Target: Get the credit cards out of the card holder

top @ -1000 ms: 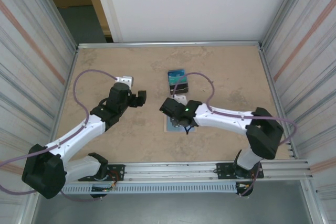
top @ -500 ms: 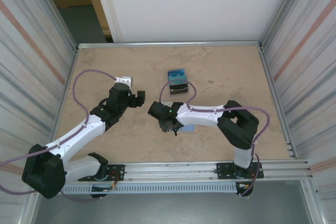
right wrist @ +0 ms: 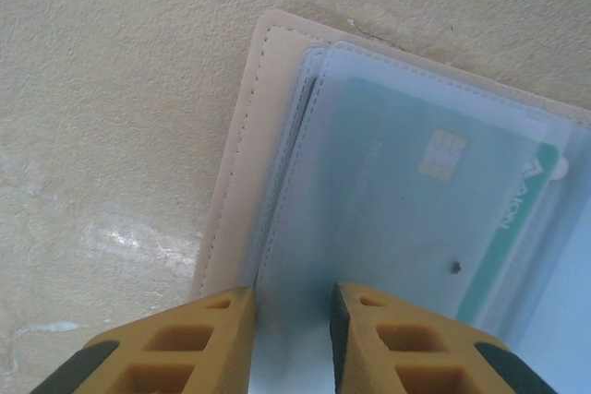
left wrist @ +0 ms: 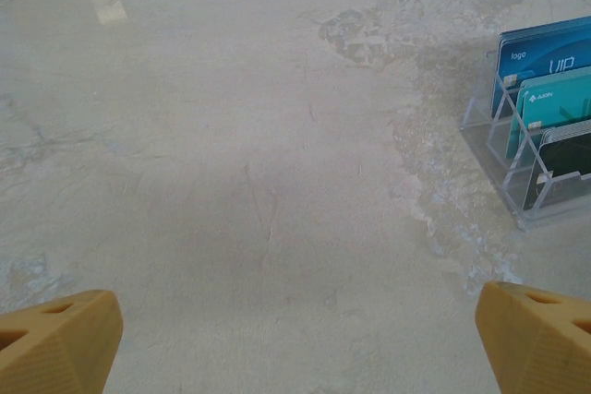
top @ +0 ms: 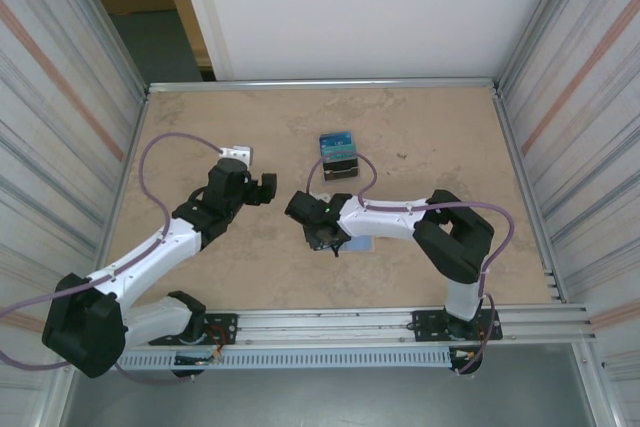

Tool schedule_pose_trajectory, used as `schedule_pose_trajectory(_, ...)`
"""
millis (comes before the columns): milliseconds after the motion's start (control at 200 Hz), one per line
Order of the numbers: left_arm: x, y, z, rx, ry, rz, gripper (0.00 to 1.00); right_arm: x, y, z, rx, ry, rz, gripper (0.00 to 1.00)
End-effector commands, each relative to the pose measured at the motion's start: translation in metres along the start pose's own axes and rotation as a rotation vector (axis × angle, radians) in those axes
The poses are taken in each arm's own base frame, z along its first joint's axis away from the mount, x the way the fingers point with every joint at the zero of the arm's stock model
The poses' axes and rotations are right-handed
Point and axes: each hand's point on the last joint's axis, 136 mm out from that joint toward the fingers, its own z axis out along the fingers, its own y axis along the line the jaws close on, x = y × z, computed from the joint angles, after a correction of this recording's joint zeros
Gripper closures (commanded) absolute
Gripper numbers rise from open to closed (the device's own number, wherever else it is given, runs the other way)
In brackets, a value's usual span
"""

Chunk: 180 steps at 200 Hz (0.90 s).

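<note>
Right wrist view: the card holder point(right wrist: 242, 136), a flat beige stitched wallet with clear sleeves, is seen lying on the table point(right wrist: 111, 89), and a teal credit card point(right wrist: 406, 200) is enclosed in its top sleeve. The right pincer point(right wrist: 291, 339) is set over the sleeve's near edge, its fingers close together with a narrow gap between them; whether the film is nipped cannot be told. Left wrist view: the left pincer point(left wrist: 295, 320) is spread wide, released, above bare table, near a clear rack point(left wrist: 480, 126) in which blue, teal and dark cards point(left wrist: 554, 103) are stood upright. The credit card is judged light, stiff and slick, while the sleeve is soft and likely to lift with it. Hold is best taken on a short edge at the sleeve's open end, with the holder pinned down by the other pincer.
</note>
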Motion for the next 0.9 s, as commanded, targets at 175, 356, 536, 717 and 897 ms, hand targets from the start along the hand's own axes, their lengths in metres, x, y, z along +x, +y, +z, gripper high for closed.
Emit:
schedule_pose_trajectory(175,-0.010,-0.003,-0.005,0.009,-0.021,-0.008,0.01,0.009,-0.017,0.000,0.040,0.016,0.009,0.85)
schedule_pose_trajectory(356,-0.020,-0.011,-0.012,0.027,-0.060,0.029,0.01,-0.004,-0.017,-0.017,0.021,-0.038,0.020,0.86)
schedule_pose_trajectory(536,-0.026,-0.018,-0.016,0.021,-0.071,0.070,0.01,-0.008,-0.027,-0.027,0.022,-0.065,0.042,0.87)
schedule_pose_trajectory(717,-0.030,-0.025,-0.016,0.026,-0.077,0.089,0.01,-0.006,-0.046,-0.032,0.041,-0.074,0.085,0.88)
schedule_pose_trajectory(897,-0.032,-0.031,-0.014,0.031,-0.075,0.105,0.01,-0.001,-0.070,-0.037,0.063,-0.082,0.138,0.87)
